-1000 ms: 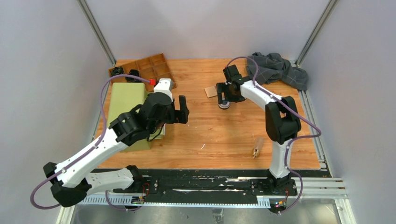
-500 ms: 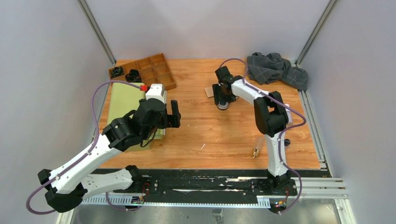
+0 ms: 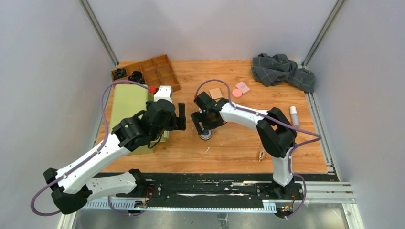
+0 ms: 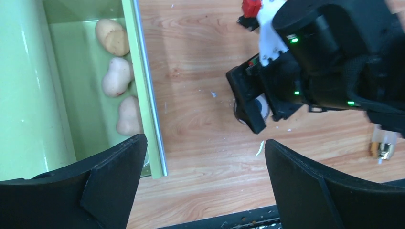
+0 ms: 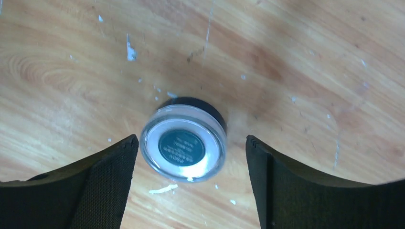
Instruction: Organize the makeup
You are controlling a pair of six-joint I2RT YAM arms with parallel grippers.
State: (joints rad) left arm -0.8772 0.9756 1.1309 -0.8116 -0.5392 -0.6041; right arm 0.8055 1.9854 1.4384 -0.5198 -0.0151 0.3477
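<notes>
The round black-silver compact point(image 5: 184, 144) lies on the wood between my right gripper's point(image 5: 190, 143) open jaws, next to the left finger, with a gap on the right. From above the right gripper point(image 3: 205, 125) stands over the compact point(image 3: 206, 136) at mid-table. My left gripper point(image 3: 181, 118) is open and empty beside the green drawer point(image 3: 130, 102); three beige sponges point(image 4: 117, 76) lie in the drawer point(image 4: 143, 95). A tan pad point(image 3: 216, 92), pink disc point(image 3: 237, 92) and pink square pad point(image 3: 242, 87) lie at the far middle. A white-pink tube point(image 3: 293, 116) lies at the right.
A grey checked cloth point(image 3: 282, 69) is bunched at the far right. A wooden divided tray point(image 3: 157, 70) sits at the far left behind the drawer. A small clear tube point(image 3: 261, 154) lies near the front edge by the right arm.
My right arm has swung from the far middle toward the near left, bringing the compact with it and uncovering the pads and disc. The left gripper stayed by the drawer.
</notes>
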